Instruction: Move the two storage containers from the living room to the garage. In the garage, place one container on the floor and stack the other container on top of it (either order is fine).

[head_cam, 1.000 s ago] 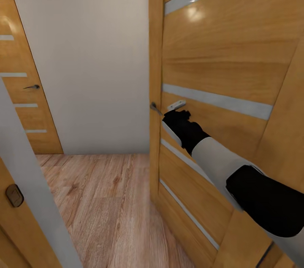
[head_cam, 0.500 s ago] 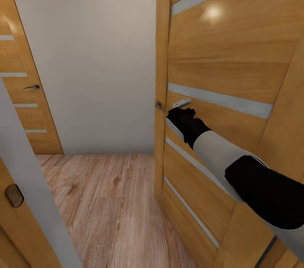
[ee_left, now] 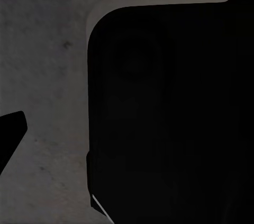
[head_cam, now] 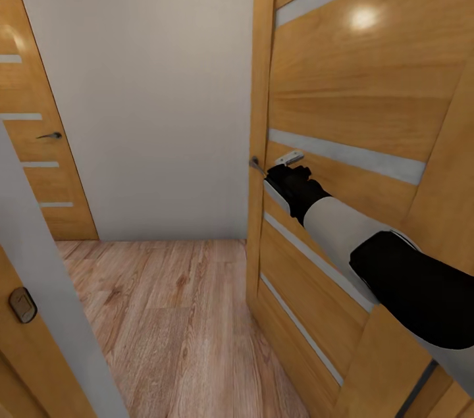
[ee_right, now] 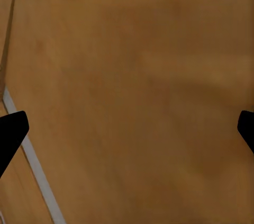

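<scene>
Against the wooden door, just beside its lever handle, the right end effector presses on the panel, and the door's free edge now stands further from the grey wall behind it than it did a second ago, so the gap beside the handle has widened. In the right wrist view the two dark fingertips sit far apart at either rim with only door wood between them, so the right end effector is spread wide and clamped on nothing. The left wrist view gives a dark robot body part over a mottled grey ground, with one finger tip at the rim (whether the left end effector is apart or together I cannot tell). Beyond the handle lie the light wood plank floor and a second door. Neither storage container is in sight and nothing is carried; by my reading this is a passage step, pushing the door wide enough for the base to roll through.
</scene>
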